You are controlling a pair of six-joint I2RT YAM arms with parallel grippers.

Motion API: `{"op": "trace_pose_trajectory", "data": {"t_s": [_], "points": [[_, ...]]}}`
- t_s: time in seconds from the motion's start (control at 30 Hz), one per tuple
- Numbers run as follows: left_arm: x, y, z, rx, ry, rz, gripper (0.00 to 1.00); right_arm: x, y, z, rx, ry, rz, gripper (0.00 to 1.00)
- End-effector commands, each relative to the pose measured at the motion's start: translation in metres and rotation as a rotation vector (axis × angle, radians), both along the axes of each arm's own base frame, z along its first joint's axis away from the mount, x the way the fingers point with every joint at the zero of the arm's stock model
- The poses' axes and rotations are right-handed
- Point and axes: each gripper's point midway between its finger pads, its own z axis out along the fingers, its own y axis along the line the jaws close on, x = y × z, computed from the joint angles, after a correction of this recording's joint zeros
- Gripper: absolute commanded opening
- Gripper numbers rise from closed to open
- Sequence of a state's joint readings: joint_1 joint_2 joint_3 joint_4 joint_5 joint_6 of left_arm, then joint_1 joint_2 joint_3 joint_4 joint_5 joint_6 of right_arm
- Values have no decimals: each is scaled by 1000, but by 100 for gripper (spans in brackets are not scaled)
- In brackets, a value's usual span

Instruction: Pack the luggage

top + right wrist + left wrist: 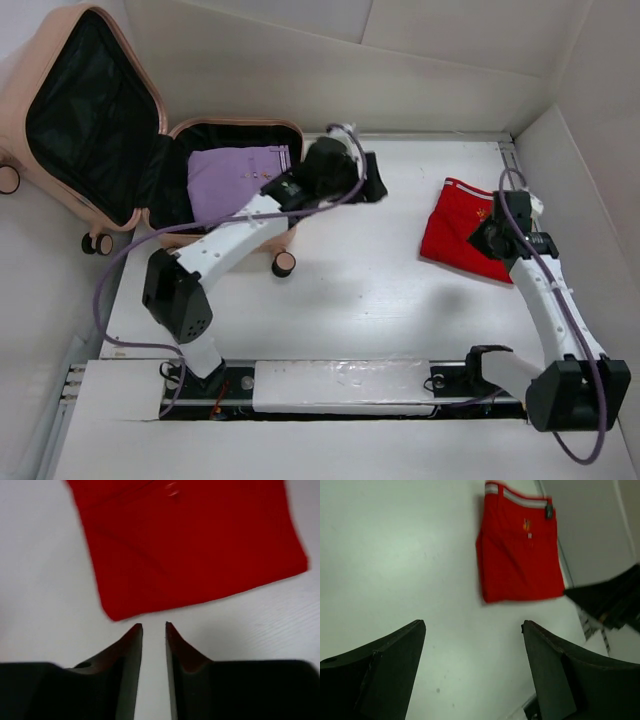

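Note:
The peach-pink luggage (150, 90) lies open at the table's far left, its lid raised and its black lining showing. A folded purple garment (235, 180) lies in its lower half. My left gripper (372, 185) hovers over the table just right of the luggage; in the left wrist view it (473, 625) is wide open and empty. Folded red shorts (455, 230) with a white-striped waistband lie at the right and also show in the left wrist view (520, 555). My right gripper (154, 625) hangs just off the near edge of the shorts (185, 540), jaws a narrow gap apart with nothing between them.
White walls enclose the table at the back and on the right (590, 170). The luggage's wheels (284, 263) stick out over the table near my left arm. My right arm (612, 602) shows at the right edge of the left wrist view.

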State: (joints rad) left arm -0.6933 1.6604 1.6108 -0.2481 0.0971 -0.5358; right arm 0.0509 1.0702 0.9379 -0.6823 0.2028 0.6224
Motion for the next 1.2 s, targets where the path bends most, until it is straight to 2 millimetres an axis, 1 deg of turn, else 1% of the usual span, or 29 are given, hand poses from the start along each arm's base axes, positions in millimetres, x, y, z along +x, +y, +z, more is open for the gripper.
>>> {"op": "trace_pose_trajectory", "data": {"t_s": [0.0,0.03,0.07,0.1,0.13,0.17,0.2,0.23,0.27,0.3,0.33,0.37,0.4,0.47,0.5,0.6,0.63,0.67,0.7,0.77,0.8,0.83,0.93,0.97,1.03,1.07,1.1,1.13,1.17], "points": [[-27,-24,-38,17,80,-26,75,2,-64,-9,-18,-23,-273,29],[-37,-33,-45,19,89,-60,74,-1,-74,-20,-9,1,-305,22],[-55,-45,-53,23,99,-108,74,1,-85,-28,-9,20,-342,11],[-65,-50,-60,23,124,-129,72,-4,-95,-40,-7,59,-375,5],[-75,-55,-71,29,137,-156,71,-8,-115,-45,-18,73,-445,0],[-90,-62,-77,38,150,-192,71,-13,-127,-52,-39,103,-488,0],[-97,-65,-83,48,158,-206,71,-14,-135,-67,-35,147,-514,0],[-105,-67,-86,36,165,-224,71,-20,-151,-73,-44,167,-560,0],[-112,-70,-91,34,173,-248,71,-22,-159,-77,-45,188,-575,0],[-121,-73,-90,27,176,-274,71,-25,-166,-91,-37,229,-599,0],[-126,-72,-94,29,191,-291,71,-22,-172,-94,-31,232,-583,0],[-129,-71,-103,36,206,-301,71,-23,-175,-102,17,244,-582,5],[-136,-74,-105,33,209,-322,71,-17,-180,-102,34,240,-585,21],[-141,-70,-111,44,216,-336,71,-13,-174,-121,57,299,-509,49],[-145,-71,-114,46,218,-345,71,-5,-167,-127,107,316,-461,61],[-149,-68,-116,52,219,-358,71,2,-150,-136,164,331,-377,68],[-148,-68,-116,55,215,-349,71,5,-140,-138,195,332,-334,66],[-147,-67,-117,60,208,-354,71,8,-133,-138,204,330,-311,53],[-145,-67,-114,64,204,-345,71,9,-118,-138,200,335,-258,49],[-143,-66,-112,71,200,-333,71,9,-101,-136,204,340,-196,48],[-139,-66,-117,89,204,-315,71,12,-93,-132,197,327,-160,48],[-138,-65,-115,97,204,-305,73,12,-76,-135,202,342,-111,48],[-123,-58,-124,100,233,-250,73,3,-41,-137,228,358,-11,48],[-119,-56,-124,86,250,-227,73,-7,-29,-143,258,380,8,48],[-105,-50,-128,85,252,-175,73,-13,-17,-139,263,365,33,48],[-102,-53,-120,70,239,-176,73,-15,-13,-137,252,357,36,48],[-96,-55,-126,73,257,-160,73,-22,-12,-136,252,357,36,48],[-92,-60,-124,59,256,-155,74,-20,-9,-119,238,305,50,48],[-86,-68,-115,38,236,-157,74,-23,-8,-112,240,282,43,48]]}}
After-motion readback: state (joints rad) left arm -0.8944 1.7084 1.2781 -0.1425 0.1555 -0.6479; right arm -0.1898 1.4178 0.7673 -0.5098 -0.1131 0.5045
